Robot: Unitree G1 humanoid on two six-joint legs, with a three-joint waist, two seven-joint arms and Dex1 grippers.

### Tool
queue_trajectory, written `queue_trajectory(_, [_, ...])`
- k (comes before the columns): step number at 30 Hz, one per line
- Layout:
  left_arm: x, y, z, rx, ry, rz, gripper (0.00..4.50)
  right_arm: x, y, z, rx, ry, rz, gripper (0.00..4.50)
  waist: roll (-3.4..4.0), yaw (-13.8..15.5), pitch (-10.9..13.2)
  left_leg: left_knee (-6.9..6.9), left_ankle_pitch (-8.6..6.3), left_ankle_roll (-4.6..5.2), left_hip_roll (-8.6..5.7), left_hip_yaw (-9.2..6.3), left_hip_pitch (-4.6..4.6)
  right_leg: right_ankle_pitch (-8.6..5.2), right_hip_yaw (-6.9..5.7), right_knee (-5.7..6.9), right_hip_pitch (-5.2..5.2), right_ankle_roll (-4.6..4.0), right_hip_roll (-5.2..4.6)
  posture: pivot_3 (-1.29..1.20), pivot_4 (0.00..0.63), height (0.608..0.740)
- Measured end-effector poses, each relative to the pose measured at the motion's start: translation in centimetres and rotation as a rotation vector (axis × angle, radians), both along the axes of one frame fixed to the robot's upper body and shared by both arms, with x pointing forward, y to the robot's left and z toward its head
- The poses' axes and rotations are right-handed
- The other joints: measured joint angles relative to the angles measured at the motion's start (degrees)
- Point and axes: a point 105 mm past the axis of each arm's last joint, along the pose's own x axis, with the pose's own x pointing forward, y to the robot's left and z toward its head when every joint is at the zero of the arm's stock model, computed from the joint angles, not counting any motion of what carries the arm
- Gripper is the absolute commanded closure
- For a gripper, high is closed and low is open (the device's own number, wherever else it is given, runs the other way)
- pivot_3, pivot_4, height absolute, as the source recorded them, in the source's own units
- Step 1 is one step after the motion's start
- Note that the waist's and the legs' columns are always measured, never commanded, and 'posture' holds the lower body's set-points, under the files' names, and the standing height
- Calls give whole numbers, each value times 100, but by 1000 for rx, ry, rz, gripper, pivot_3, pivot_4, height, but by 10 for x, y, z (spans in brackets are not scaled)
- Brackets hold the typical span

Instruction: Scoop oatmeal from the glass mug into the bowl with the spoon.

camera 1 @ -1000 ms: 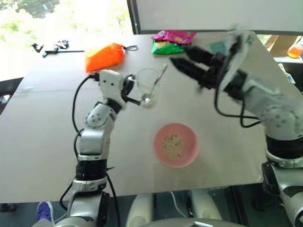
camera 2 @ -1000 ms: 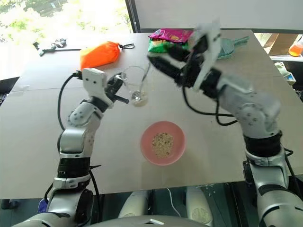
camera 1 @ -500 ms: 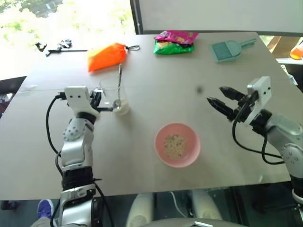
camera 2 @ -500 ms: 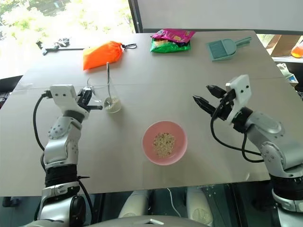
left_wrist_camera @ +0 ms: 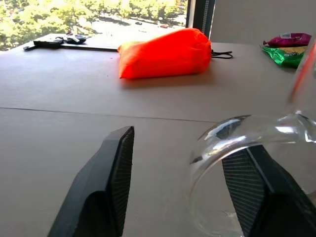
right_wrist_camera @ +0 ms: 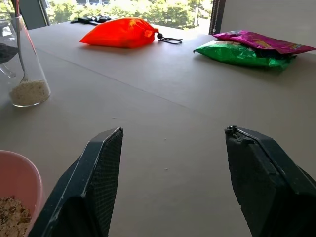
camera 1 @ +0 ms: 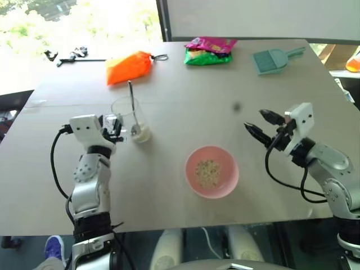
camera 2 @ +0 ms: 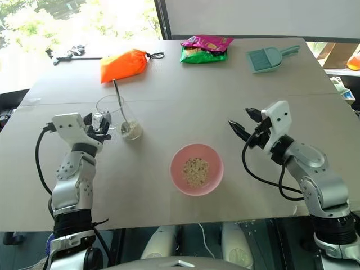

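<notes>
The glass mug (camera 1: 128,114) stands on the table at the left with a little oatmeal (camera 1: 142,134) in its bottom. The spoon (camera 1: 132,107) leans inside it, handle up. My left gripper (camera 1: 116,129) is open beside the mug; in the left wrist view the glass handle still loops around one finger (left_wrist_camera: 247,187). The pink bowl (camera 1: 227,185) lies in the middle near the front edge, holding a small heap of oatmeal (camera 1: 207,173). My right gripper (camera 1: 256,121) hangs open to the right of the bowl, with nothing in it.
At the table's back lie an orange pouch (camera 1: 128,66), green and pink snack packets (camera 1: 209,50) and a teal dustpan-like scoop (camera 1: 273,59). Small black items (camera 1: 67,55) lie at the far left corner. The table's front edge runs just below the bowl.
My left gripper brought the mug, with the spoon in it, left and down to the table, then opened. My right gripper dropped to the bowl's right.
</notes>
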Motion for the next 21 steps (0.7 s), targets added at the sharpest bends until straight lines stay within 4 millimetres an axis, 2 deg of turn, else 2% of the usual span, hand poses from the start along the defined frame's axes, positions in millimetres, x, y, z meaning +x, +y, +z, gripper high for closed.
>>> queue_trajectory(1, [-3,0,0,-4,3,1,56,0,2,-2,-9,3,7,1169,0,0,0,0,0,0,0,0,-1,0,0,0,0,0,0,0,150,740])
queue_trajectory(4, [-14,-3,1,-8,6,-21,56,-1,3,-4,-31,10,30,1169,0,1,0,0,0,0,0,1,-1,0,1,-1,0,0,-1,0,150,740])
queue_trajectory(9, [-39,-12,0,12,43,-102,56,-3,-8,-6,-85,8,60,1169,0,3,0,-3,-10,17,1,-1,2,0,0,0,1,0,1,0,150,740])
queue_trajectory(14, [-68,-23,-10,28,101,-273,56,-11,-33,-14,-149,28,68,1169,0,10,0,-3,-14,23,0,5,1,0,3,-7,5,0,-3,0,150,740])
queue_trajectory(17, [-91,-27,-22,78,185,-379,56,-23,-55,-28,-198,78,70,1169,0,14,0,-9,-15,24,2,5,5,-1,3,-10,6,-2,-1,0,150,740])
queue_trajectory(21, [-113,-33,-22,92,227,-506,56,-43,-78,-37,-226,131,85,1169,3,30,2,-11,-16,26,3,7,33,-2,5,-11,35,-3,-2,0,150,740])
